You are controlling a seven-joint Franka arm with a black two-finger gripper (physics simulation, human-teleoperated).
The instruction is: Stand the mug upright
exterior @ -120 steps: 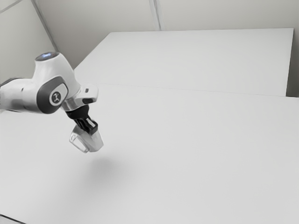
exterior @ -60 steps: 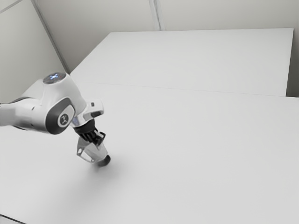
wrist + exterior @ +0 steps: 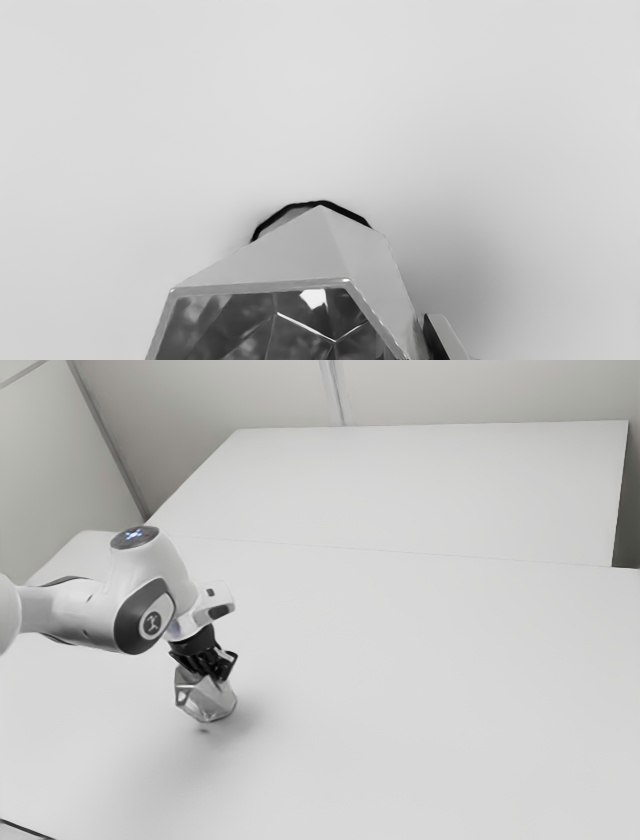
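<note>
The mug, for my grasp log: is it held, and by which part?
The claw appears closed on the mug, by its body below the rim.

Counted one faceted, shiny silver-grey mug (image 3: 208,702), one white and dark-grey jointed robot arm (image 3: 152,573) and one black two-finger pincer (image 3: 213,677). Tallied one dark round disc with blue lights (image 3: 134,537) on the arm. Found two flat white bench tops, one nearer (image 3: 430,690) and one farther (image 3: 430,485). Counted two pale grey walls (image 3: 480,390), one pale narrow upright strip (image 3: 338,390) and one thin dark line (image 3: 25,828) in the exterior view's near left corner.
</note>
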